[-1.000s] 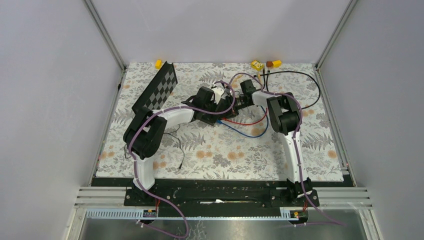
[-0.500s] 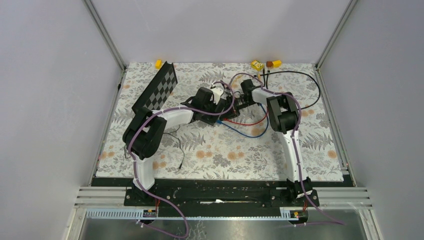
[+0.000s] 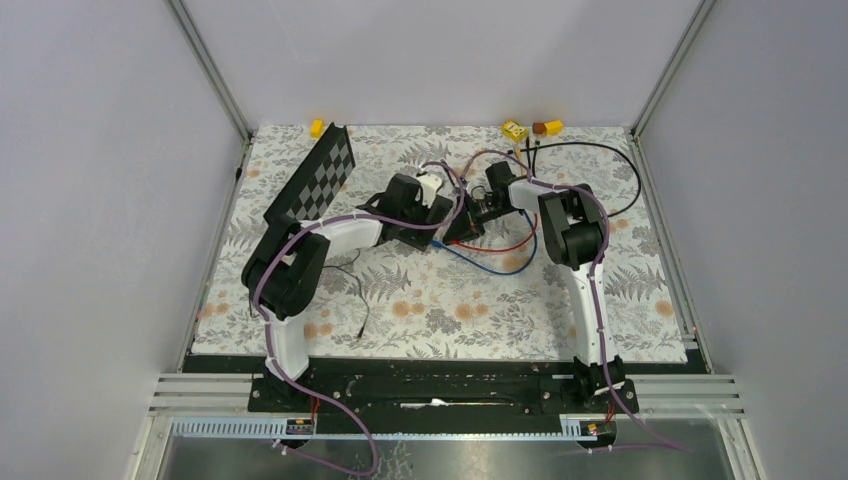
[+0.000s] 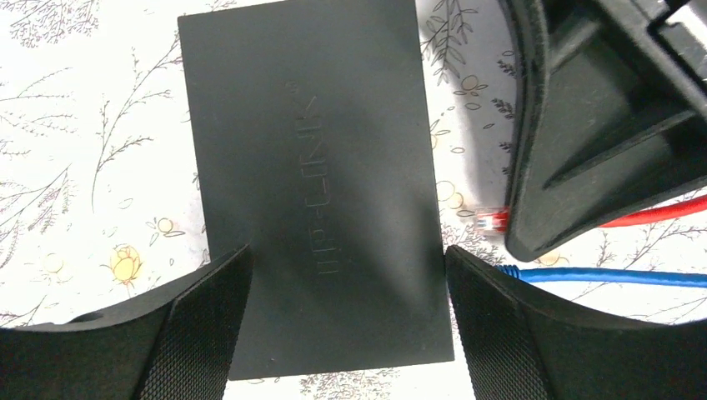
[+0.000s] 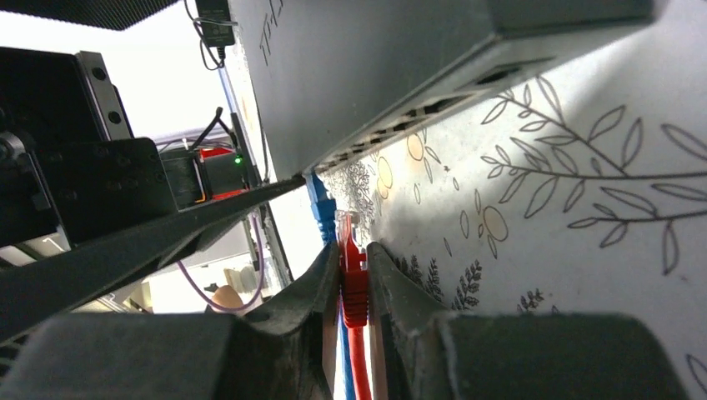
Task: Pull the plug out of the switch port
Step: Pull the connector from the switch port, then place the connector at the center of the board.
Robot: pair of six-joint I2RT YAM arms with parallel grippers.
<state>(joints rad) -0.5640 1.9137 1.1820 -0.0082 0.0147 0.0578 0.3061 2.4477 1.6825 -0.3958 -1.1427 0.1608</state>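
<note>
Viewing the left-wrist frame, I see my left gripper (image 4: 348, 258) spread wide over the switch (image 4: 308, 150), a finger at each long side. The switch lies flat on the mat (image 4: 75, 167). My right gripper (image 5: 352, 254) is clamped on the red plug (image 5: 354, 292), which sits just clear of the port edge, beside the blue cable (image 4: 600, 277).

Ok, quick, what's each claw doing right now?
Left claw: open wide, astride the switch.
Right claw: closed on the red plug, which sits clear of the switch.
</note>
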